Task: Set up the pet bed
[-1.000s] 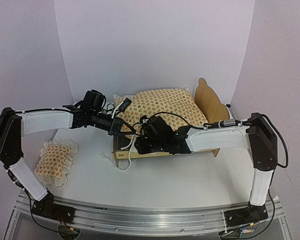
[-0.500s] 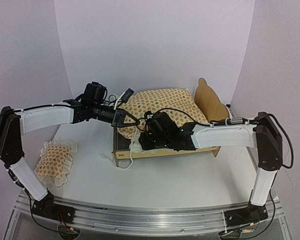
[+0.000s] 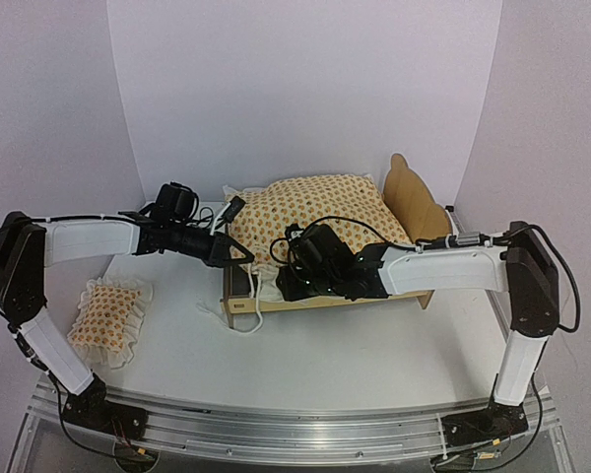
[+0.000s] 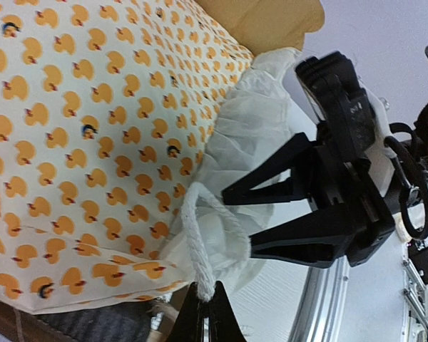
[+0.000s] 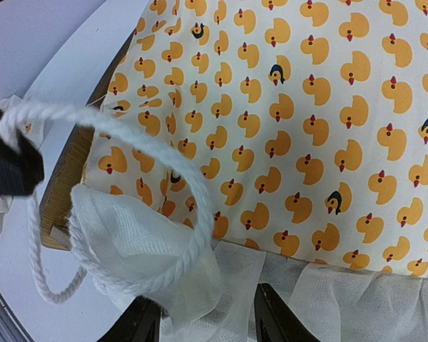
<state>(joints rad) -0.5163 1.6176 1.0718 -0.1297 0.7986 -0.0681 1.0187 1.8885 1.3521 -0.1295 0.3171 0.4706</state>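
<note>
Plywood pet bed (image 3: 276, 306) stands near the middle of the table (image 3: 325, 374). Its tall scalloped headboard (image 3: 411, 197) is at the right end in the top view, and its foot end is toward the left arm. A cream cushion (image 3: 315, 212) printed with orange ducks lies on it and covers most of the frame; a strip of dark base shows at the foot end.

At the cushion's foot-end corner the left gripper (image 4: 203, 313) is fully closed, pinching a white tie cord (image 4: 192, 228) that runs out of the ruffle (image 4: 250, 121). The right gripper (image 5: 203, 299) sits just beside it over the same corner. Its jaws are about half open, with one finger on each side of the bunched ruffle and not clamped on it; whether the pads touch the fabric cannot be told.

A small matching pillow (image 3: 108, 315) lies on the table's left side, well apart from the bed.
</note>
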